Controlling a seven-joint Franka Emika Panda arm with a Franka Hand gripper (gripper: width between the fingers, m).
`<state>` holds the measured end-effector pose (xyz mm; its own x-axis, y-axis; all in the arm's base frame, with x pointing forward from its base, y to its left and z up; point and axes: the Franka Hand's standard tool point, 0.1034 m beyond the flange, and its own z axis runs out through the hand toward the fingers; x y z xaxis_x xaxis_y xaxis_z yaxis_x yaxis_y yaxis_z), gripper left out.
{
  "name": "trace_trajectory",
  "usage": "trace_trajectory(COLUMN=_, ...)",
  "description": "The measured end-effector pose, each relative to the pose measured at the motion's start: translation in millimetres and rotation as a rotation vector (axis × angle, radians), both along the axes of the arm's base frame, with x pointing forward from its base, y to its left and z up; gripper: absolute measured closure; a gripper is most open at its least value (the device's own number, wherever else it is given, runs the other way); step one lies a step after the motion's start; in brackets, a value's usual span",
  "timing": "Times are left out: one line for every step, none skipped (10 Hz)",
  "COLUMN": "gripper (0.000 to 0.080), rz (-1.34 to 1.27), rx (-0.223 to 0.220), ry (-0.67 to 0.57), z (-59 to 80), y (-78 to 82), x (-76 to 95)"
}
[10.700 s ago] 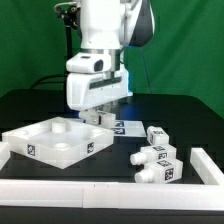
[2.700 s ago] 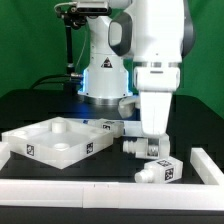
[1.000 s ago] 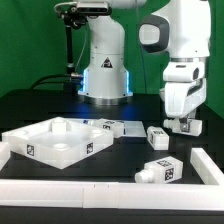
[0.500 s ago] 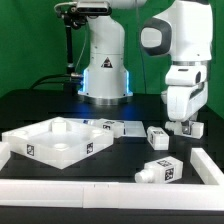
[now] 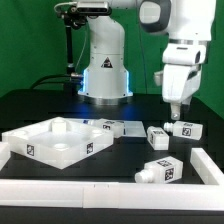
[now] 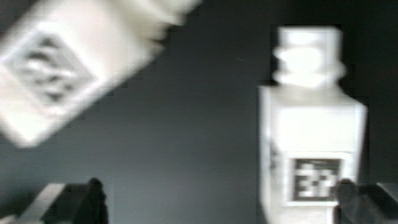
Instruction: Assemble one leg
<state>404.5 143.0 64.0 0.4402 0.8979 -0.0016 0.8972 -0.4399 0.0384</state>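
Three stubby white legs with tag stickers lie on the black table at the exterior view's right: one far right (image 5: 184, 130), one beside it (image 5: 158, 137), one nearer the front (image 5: 160, 170). My gripper (image 5: 173, 112) hangs open and empty just above the far-right leg, not touching it. In the wrist view that leg (image 6: 311, 130) lies below the open gripper (image 6: 231, 205), close to one dark fingertip (image 6: 379, 200), and a second, blurred leg (image 6: 71, 75) lies off to the side.
The large white square tray (image 5: 30, 143) with a raised rim sits at the exterior view's left. A low white tagged piece (image 5: 108, 126) lies just behind it. A white barrier (image 5: 90, 190) runs along the front, with a raised end (image 5: 207, 162) at the right.
The gripper carried a leg from the group out to the right, set it on the table, let go, and has now risen above it, open.
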Motion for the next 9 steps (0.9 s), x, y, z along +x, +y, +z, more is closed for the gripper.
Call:
trace_trajectory(gripper=0.0151, rz=0.055, rx=-0.001, ry=-0.022, z=9.0, y=-13.1, x=13.4)
trace_trajectory(gripper=0.0151, rz=0.061, rx=0.001, ry=-0.023, z=7.3, y=-19.9, x=15.7)
trace_trajectory(gripper=0.015, rz=0.06, rx=0.001, ry=-0.02, z=6.5, y=-18.4, x=14.6)
trace_trajectory(gripper=0.015, rz=0.063, rx=0.001, ry=-0.02, z=6.4, y=-18.1, x=14.5)
trace_trajectory(gripper=0.015, rz=0.064, rx=0.0, ry=-0.019, z=5.8, y=-20.1, x=15.1)
trace_trajectory(gripper=0.015, rz=0.129, rx=-0.005, ry=-0.02, z=6.2, y=-25.6, x=24.2)
trace_trajectory(gripper=0.015, rz=0.171, rx=-0.008, ry=-0.038, z=13.6, y=-27.3, x=48.1)
trace_trajectory(gripper=0.015, rz=0.221, rx=-0.013, ry=-0.059, z=21.7, y=-27.0, x=76.4)
trace_trajectory(gripper=0.015, rz=0.287, rx=-0.019, ry=-0.065, z=23.1, y=-29.1, x=99.2)
